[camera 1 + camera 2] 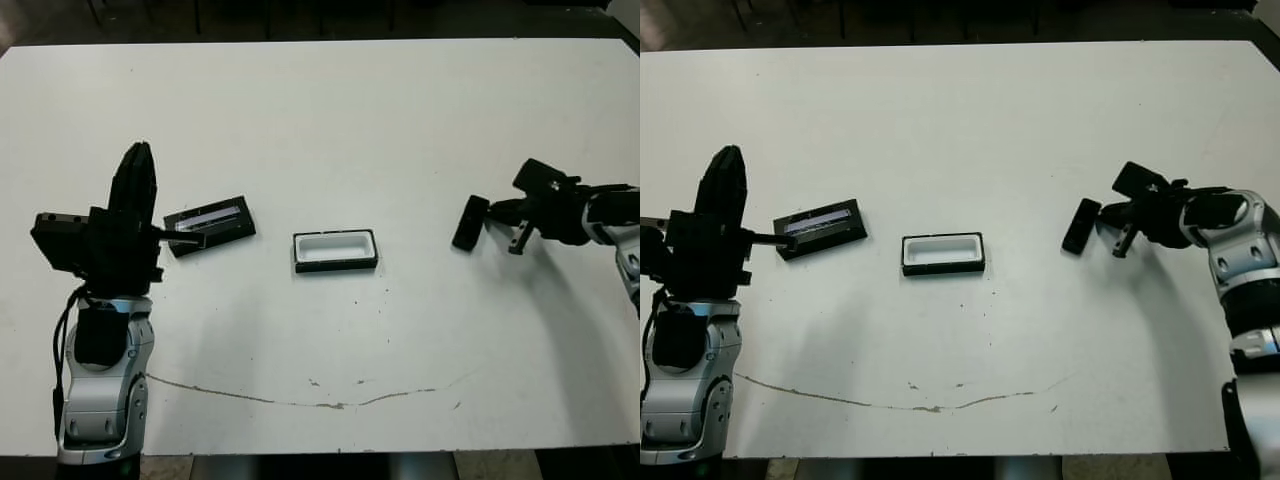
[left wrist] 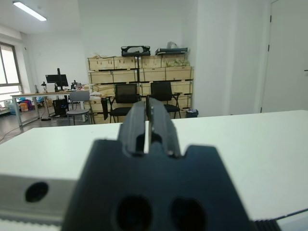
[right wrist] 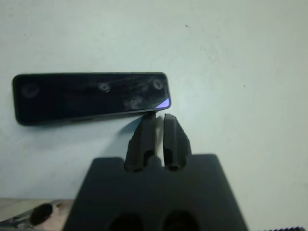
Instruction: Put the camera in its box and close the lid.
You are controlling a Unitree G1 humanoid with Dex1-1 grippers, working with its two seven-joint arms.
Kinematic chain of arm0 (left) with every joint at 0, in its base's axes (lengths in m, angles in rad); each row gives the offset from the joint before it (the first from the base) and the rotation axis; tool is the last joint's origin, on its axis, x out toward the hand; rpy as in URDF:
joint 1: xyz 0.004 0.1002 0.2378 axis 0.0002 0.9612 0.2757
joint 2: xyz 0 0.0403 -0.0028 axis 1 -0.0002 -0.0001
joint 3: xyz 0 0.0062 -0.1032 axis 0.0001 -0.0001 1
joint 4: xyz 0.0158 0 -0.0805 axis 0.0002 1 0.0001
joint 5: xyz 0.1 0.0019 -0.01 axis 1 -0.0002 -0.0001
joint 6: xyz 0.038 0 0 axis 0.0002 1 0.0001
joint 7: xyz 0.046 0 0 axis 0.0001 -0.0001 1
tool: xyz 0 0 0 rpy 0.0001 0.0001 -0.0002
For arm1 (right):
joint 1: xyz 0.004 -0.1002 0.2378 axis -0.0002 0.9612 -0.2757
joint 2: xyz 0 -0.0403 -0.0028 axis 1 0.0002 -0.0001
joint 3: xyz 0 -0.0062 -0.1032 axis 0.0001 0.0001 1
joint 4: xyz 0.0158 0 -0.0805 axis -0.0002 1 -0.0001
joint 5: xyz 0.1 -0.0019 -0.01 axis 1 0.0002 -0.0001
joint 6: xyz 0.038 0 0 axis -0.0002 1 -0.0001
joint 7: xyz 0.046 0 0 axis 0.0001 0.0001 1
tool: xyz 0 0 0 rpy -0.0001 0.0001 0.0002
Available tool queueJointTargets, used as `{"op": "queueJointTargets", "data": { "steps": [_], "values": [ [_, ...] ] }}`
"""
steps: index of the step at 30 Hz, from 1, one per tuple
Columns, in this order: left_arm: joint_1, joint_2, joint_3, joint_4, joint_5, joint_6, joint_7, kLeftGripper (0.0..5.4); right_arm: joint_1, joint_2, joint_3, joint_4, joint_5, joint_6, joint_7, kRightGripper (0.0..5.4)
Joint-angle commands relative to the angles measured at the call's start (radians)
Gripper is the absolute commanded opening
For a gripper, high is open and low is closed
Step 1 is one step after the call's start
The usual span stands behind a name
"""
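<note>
Two black fingers of the right gripper (image 3: 160, 118) stand pressed almost together, empty, tips just at the long edge of the camera (image 3: 91, 97), a slim black bar with a purplish-blue glint at one corner, lying flat on the white table (image 1: 330, 120) at the robot's right. Out toward the middle sits the box (image 1: 336, 251), a shallow black tray with white lining, open and holding nothing. Further left lies the lid (image 1: 210, 225), a flat black slab with a silvery strip along its top. Beside it the left gripper (image 2: 148, 113) is raised, fingers nearly closed on nothing, pointing across the table toward the room beyond. So nothing looks done: camera to grasp and seat, lid to place. Any writing on the strip or camera is too small to read, if there is any.
</note>
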Motion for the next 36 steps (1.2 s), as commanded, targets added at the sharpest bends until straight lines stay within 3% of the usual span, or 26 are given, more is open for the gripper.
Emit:
{"op": "queueJointTargets", "data": {
  "steps": [1, 15, 25, 28, 32, 36],
  "values": [
    [0.024, 0.003, 0.000, -0.001, 0.001, 0.018, 0.003, 0.04, 0.019, 0.043, 0.041, 0.056, -0.035, 0.021, 0.008, 0.00],
    [0.027, -0.002, -0.011, 0.009, 0.018, 0.012, 0.011, 0.04, -0.011, 0.108, 0.090, 0.041, -0.085, 0.053, -0.008, 0.00],
    [0.025, -0.004, -0.014, 0.012, 0.018, 0.004, 0.017, 0.04, -0.029, 0.125, 0.108, 0.072, -0.093, -0.038, 0.009, 0.00],
    [0.026, -0.004, -0.016, 0.009, 0.020, 0.011, 0.023, 0.04, -0.027, 0.130, 0.094, 0.074, -0.080, -0.019, 0.005, 0.00],
    [0.027, -0.007, -0.017, 0.010, 0.018, 0.009, 0.025, 0.04, 0.009, 0.132, 0.052, 0.027, -0.084, 0.035, -0.136, 0.00],
    [0.025, -0.011, -0.017, 0.017, 0.013, 0.004, 0.022, 0.04, 0.086, 0.150, -0.044, -0.033, -0.062, 0.014, -0.388, 0.00]
  ]
}}
